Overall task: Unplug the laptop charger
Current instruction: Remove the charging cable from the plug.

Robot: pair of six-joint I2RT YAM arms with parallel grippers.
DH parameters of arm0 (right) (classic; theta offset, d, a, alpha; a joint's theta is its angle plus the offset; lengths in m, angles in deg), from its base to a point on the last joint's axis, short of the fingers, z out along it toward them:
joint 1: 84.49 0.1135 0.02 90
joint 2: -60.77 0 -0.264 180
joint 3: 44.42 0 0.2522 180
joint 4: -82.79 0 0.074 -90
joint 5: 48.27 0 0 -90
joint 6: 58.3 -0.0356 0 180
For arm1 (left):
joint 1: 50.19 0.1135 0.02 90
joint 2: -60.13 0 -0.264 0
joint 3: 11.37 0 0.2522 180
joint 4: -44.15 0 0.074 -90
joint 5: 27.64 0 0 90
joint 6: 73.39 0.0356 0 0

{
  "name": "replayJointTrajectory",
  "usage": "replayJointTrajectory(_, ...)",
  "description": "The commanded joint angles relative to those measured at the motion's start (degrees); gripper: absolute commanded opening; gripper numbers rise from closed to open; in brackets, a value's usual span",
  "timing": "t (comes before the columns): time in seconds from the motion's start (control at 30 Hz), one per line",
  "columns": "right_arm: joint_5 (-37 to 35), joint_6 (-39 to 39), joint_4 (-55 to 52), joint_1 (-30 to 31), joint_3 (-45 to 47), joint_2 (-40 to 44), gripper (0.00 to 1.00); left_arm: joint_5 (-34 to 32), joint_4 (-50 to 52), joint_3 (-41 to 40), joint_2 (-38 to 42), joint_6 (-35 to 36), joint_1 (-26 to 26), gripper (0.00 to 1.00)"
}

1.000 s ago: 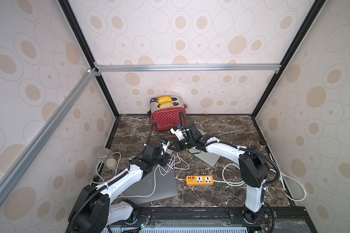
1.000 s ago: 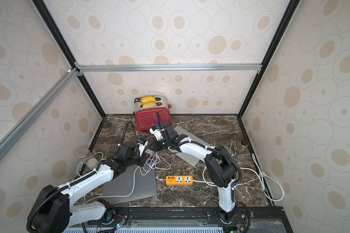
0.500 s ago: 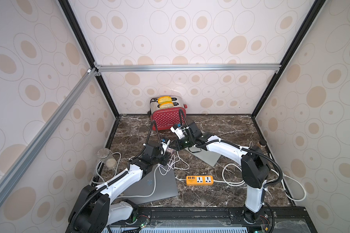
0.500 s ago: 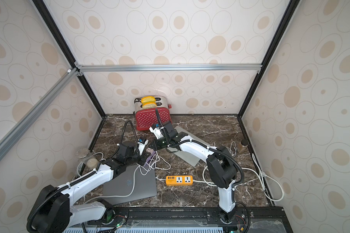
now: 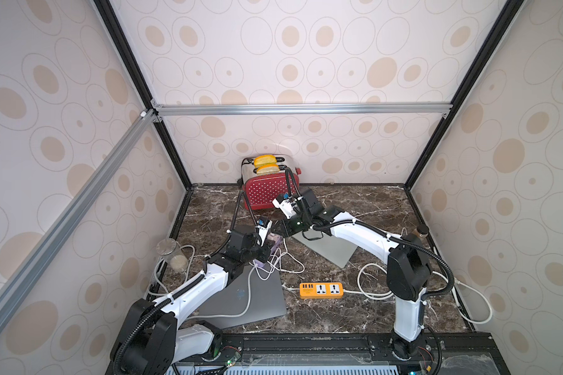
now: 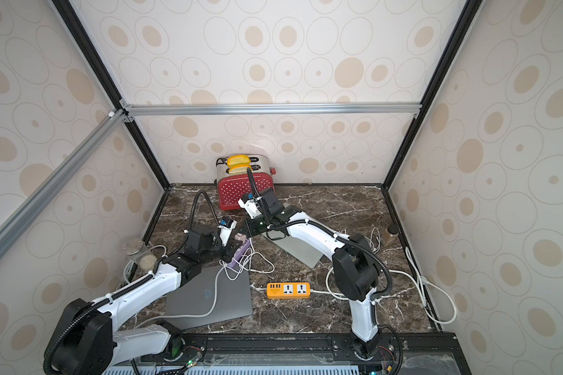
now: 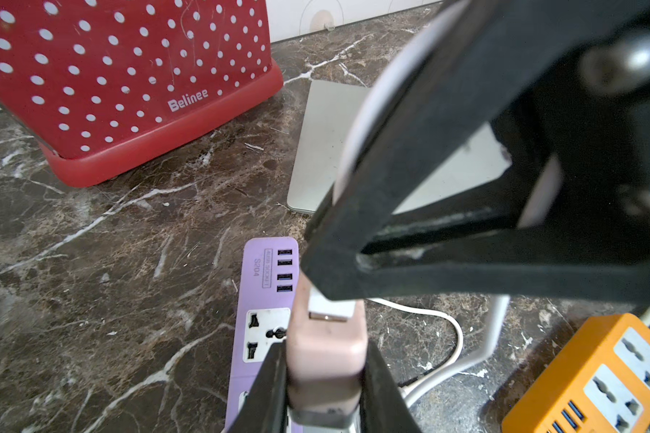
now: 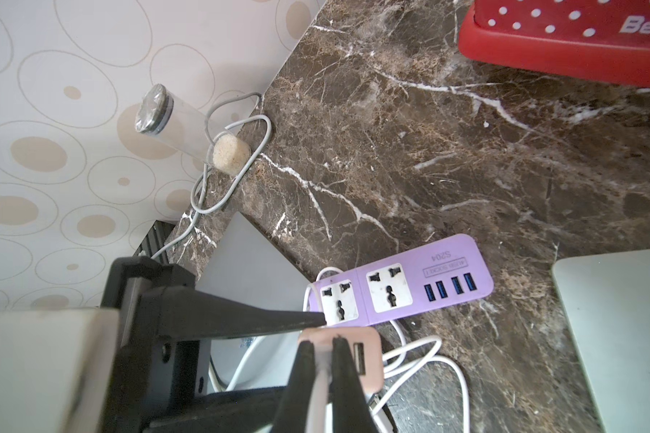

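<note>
Since the left fingers (image 7: 271, 390) clamp the pink charger (image 7: 325, 356) by its sides, it is braced just above the purple strip (image 8: 447, 262), left of centre on the surface (image 7: 128, 262). Both visible sockets are empty. From the right, the right fingers (image 8: 304, 375) pinch its white plug (image 7: 331, 307), probably to pull the cable out.

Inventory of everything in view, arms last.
toaster: 1, red with white dots, back wall
toast slices: 2, yellow, in toaster slots
purple power strip: 1, purple, centre-left, sockets empty
orange power strip: 1, orange, front centre
charger: 1, pink, above purple strip
USB cable: 1, white, plugged into charger
grey laptop: 1, dark grey, front left
silver laptop: 1, silver, centre
clear jar: 1, beige contents, left edge
small jar: 1, brown, right edge
counter: 1, brown marble
left claw: black, shut on charger
right claw: black, shut on USB cable
</note>
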Motion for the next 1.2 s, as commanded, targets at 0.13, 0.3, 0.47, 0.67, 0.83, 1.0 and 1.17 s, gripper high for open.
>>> replayJointTrajectory(0.13,-4.78,-0.87,0.73,-2.51,8.32,6.81,0.0,-5.18,3.64,1.9,-0.78,0.9,1.16,0.02)
replayJointTrajectory(0.3,-5.36,1.62,-3.26,-3.27,1.05,3.06,0.0,-2.11,3.06,1.32,-0.51,1.0,1.28,0.02)
replayJointTrajectory(0.47,-4.92,5.22,-12.71,-3.34,-13.02,-4.91,0.0,-1.1,4.02,1.59,-0.9,1.73,1.27,0.02)
replayJointTrajectory(0.67,-7.71,5.76,-12.0,-3.34,-4.98,-0.09,0.0,-3.26,6.71,4.0,-2.3,3.97,1.29,0.02)
replayJointTrajectory(0.83,-11.03,8.43,-15.37,-3.34,-3.08,2.24,0.0,-3.6,6.27,4.41,-2.97,4.25,1.88,0.02)
replayJointTrajectory(1.0,-11.92,10.3,-18.57,-3.57,-11.11,-1.21,0.0,-1.73,9.04,5.99,-5.0,5.1,1.93,0.02)
replayJointTrajectory(1.17,-12.53,10.94,-20.25,-3.62,-13.65,-1.07,0.0,-4.37,9.71,4.78,-4.47,6.01,2.0,0.01)
